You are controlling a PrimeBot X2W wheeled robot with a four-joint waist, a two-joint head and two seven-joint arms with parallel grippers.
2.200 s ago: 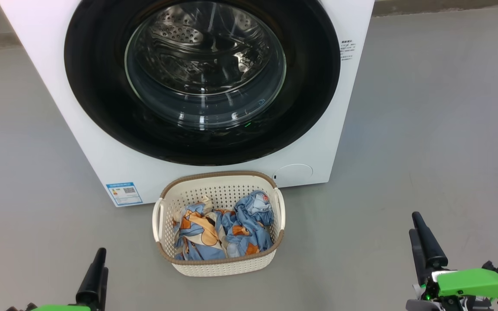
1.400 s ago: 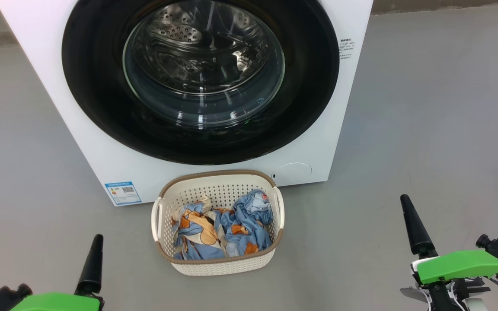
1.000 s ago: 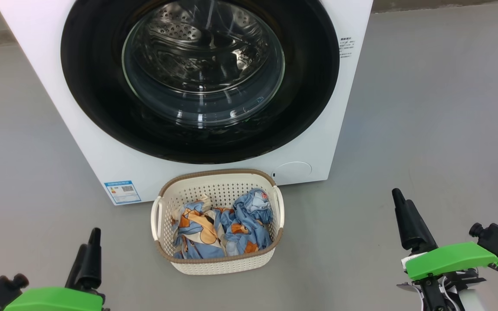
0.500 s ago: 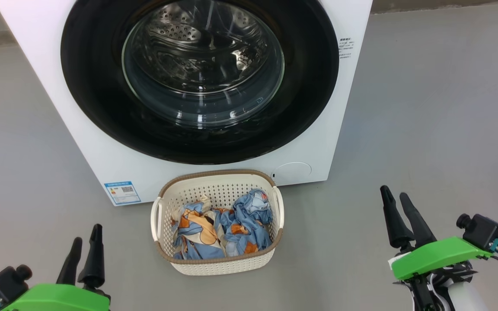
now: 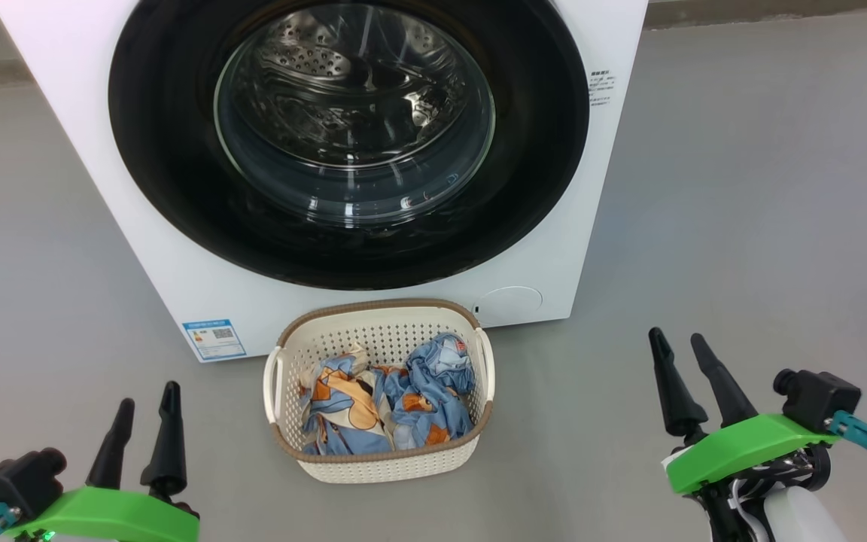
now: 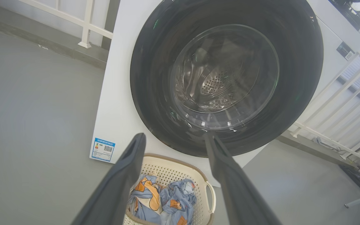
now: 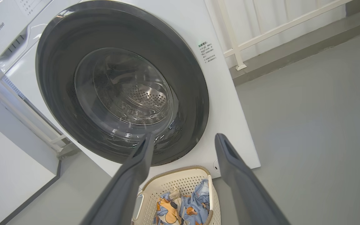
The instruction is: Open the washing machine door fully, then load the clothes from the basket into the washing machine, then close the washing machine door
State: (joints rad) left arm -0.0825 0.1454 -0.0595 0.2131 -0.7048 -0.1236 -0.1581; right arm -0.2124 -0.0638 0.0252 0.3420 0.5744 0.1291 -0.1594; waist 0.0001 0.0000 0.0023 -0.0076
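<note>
Two wrist views add white railings (image 7: pixel 233 47) behind the washing machine (image 7: pixel 227 118).

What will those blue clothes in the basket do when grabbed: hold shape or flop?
Probably flop: the clothes lie crumpled in soft folds, so a pinched part would likely lift while the rest dangles. They look thin, so likely light. The pieces lie tangled in the basket, so one may drag another.
</note>
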